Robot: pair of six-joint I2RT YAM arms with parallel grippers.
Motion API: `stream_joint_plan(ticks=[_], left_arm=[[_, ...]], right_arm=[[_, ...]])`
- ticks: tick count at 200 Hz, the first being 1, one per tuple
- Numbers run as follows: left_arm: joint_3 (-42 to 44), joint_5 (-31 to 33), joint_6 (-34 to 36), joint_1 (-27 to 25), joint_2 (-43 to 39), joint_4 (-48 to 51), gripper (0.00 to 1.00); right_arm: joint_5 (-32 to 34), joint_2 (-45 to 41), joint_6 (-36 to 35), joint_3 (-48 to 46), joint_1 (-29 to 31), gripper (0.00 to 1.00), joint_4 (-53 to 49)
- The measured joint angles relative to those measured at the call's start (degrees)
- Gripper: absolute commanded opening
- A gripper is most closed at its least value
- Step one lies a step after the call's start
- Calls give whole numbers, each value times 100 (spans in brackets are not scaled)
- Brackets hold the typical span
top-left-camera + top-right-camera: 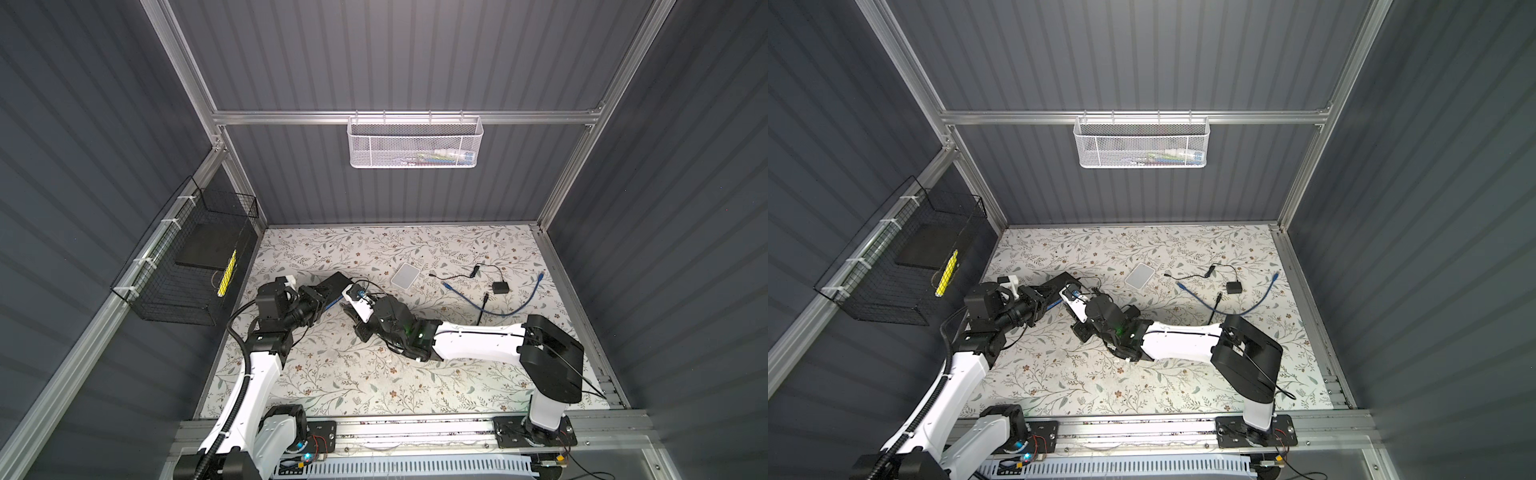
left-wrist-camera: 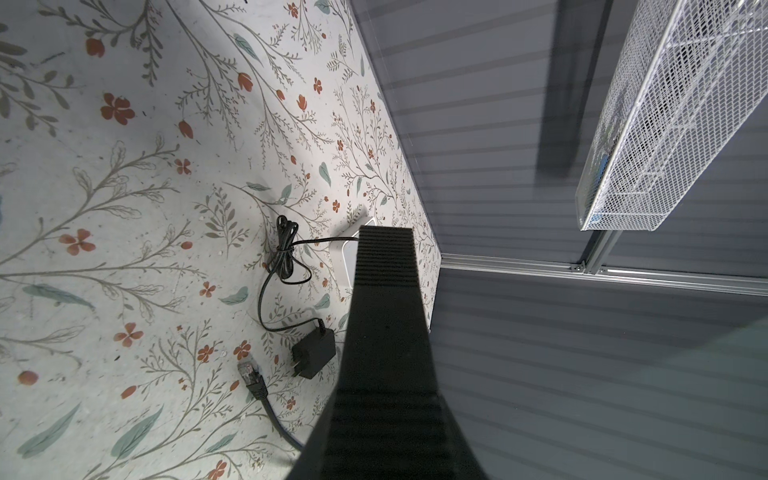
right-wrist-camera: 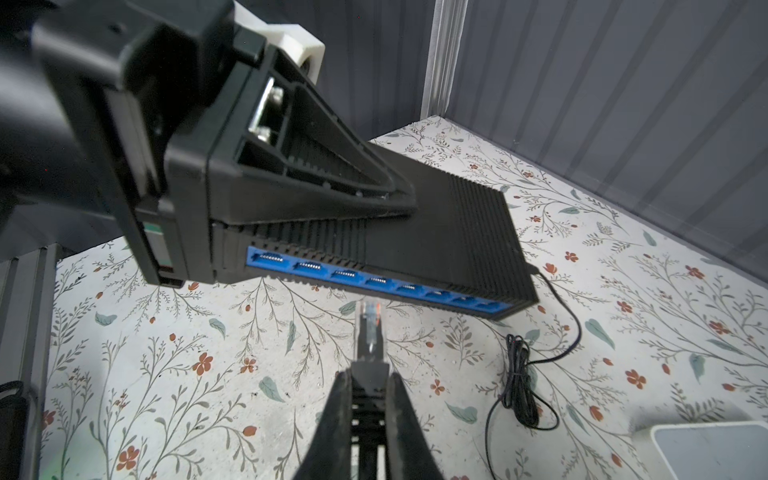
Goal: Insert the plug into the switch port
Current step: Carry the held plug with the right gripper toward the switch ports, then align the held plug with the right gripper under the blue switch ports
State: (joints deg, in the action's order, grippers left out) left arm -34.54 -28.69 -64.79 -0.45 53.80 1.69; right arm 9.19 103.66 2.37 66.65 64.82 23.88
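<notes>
Top view, left edge: black wire basket (image 1: 183, 257) on the side wall, with a dark flat box and something yellow inside.

Left of centre: left gripper (image 3: 395, 212) clamped on the network switch (image 3: 457, 232). One finger lies flat across its ribbed top, and the switch is held off the floral mat (image 1: 340, 374).

In the right wrist view the blue port row (image 3: 374, 282) runs from mid-left to lower right. The gripper body crowds the port at its left end; the rest face out.

Centre: right gripper (image 3: 369, 374) closed on the boot of the Ethernet plug (image 3: 368, 309). The clear tip sits right under the port row, about the fourth port from the left. Cannot tell if it touches.

A thin black cord (image 3: 557, 307) leaves the switch's far end and coils on the mat.

Right of centre in both top views, all lying loose and apart from the arms:
- white box (image 1: 406, 275)
- black power adapter (image 1: 500, 288)
- blue Ethernet cable (image 1: 498, 309)

Upper middle: white mesh basket (image 1: 415, 141) hangs on the back rail.
</notes>
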Motion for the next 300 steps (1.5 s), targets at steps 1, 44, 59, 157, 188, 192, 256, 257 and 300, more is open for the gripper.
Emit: stream_joint_plan(ticks=[1, 44, 59, 157, 188, 192, 256, 257, 300], left_arm=[[0, 0, 0, 0, 0, -2, 0], [11, 0, -2, 0, 0, -50, 0], [24, 2, -2, 0, 0, -50, 0], [55, 0, -20, 0, 0, -55, 0], [55, 20, -20, 0, 0, -70, 0], [55, 20, -20, 0, 0, -81, 0], [55, 24, -44, 0, 0, -144, 0], [55, 24, -44, 0, 0, -144, 0], [55, 28, -44, 0, 2, -157, 0]], right_arm=[[0, 0, 0, 0, 0, 0, -2], [-22, 0, 26, 22, 0, 0, -28], [-46, 0, 46, 63, 0, 0, -52], [-219, 2, 214, 188, 2, 0, -103], [-240, 17, 256, 249, 24, 0, -133], [-240, 22, 260, 256, 26, 0, -133], [-258, 81, 280, 291, 87, 0, -160], [-260, 81, 282, 291, 87, 0, -160], [-258, 96, 280, 378, 94, 0, -210]])
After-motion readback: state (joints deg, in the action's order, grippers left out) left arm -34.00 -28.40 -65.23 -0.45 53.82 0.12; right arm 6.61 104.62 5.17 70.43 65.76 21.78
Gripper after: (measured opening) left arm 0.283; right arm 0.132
